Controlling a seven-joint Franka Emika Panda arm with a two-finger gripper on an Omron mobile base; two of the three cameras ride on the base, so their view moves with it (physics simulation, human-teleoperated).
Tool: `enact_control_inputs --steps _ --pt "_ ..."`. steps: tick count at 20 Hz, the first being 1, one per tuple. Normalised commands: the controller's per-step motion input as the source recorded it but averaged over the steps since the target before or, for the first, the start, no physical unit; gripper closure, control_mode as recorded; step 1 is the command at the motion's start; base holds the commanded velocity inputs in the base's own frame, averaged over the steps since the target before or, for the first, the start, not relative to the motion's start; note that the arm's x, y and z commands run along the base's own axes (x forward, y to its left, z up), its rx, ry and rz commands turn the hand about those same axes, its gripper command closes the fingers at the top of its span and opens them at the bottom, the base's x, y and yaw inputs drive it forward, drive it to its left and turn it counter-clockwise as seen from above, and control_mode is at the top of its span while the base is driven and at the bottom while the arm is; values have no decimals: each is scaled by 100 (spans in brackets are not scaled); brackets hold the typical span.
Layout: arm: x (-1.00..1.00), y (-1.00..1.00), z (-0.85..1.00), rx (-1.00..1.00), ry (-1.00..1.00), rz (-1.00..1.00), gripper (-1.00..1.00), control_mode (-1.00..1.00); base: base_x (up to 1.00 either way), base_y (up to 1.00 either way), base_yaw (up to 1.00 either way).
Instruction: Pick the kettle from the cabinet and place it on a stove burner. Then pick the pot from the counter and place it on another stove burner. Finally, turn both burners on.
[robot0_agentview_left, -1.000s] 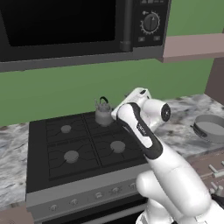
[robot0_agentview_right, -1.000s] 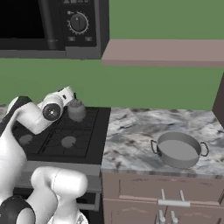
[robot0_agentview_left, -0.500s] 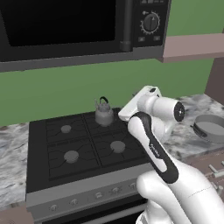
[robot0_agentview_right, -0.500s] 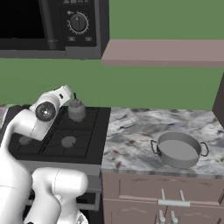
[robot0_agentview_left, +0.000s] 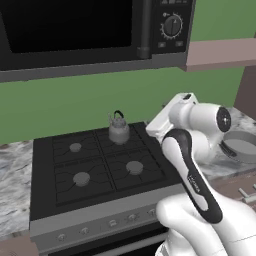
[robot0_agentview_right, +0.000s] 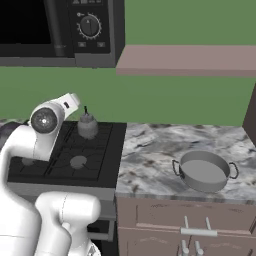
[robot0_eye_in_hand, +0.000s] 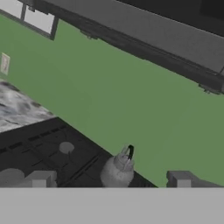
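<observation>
While the kettle (robot0_agentview_left: 119, 131) sits upright on the back right burner of the black stove (robot0_agentview_left: 100, 165), the arm's hand is raised just to the right of it, clear of the pan supports and touching nothing. From the hand's own camera the gripper (robot0_eye_in_hand: 109, 183) shows its two grey finger tips (robot0_eye_in_hand: 40, 179) set wide apart with the kettle (robot0_eye_in_hand: 117, 170) low between them but farther off, not held; the jaws are fully spread and empty. Seen from the right side, the kettle (robot0_agentview_right: 87, 125) stands at the rear of the stove (robot0_agentview_right: 70, 155), near the green wall, with its black handle arching over the top. The pot (robot0_agentview_right: 205, 170) rests on the marbled counter (robot0_agentview_right: 150, 160) well to the right of the stove, open side up, its small side handles showing; from the left side its rim (robot0_agentview_left: 240, 145) peeks out past the arm's white elbow. The other three burners (robot0_agentview_left: 81, 178) are bare. Above the stove hangs a black microwave (robot0_agentview_right: 55, 30) with a round dial, and to its right a mauve-brown shelf (robot0_agentview_right: 190, 59) juts from the wall over the counter. A row of grey knobs (robot0_agentview_left: 112, 223) lines the stove's front edge.
</observation>
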Motion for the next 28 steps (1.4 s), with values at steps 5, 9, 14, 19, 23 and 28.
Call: enact_control_inputs --steps 5,9,14,19,23,28 --pt "-32 -25 10 -6 5 -1 -100 -100 0 0 0" --pt "-31 -32 0 -3 7 -2 -100 -100 0 0 0" --pt "-38 -35 0 -2 4 -2 -100 -100 0 0 0" --pt "-40 -31 0 -2 4 -3 -100 -100 0 0 0" --pt "-41 -28 0 -2 4 -4 -100 -100 0 0 0" --pt "-36 -27 0 -2 6 -6 -100 -100 0 0 0"
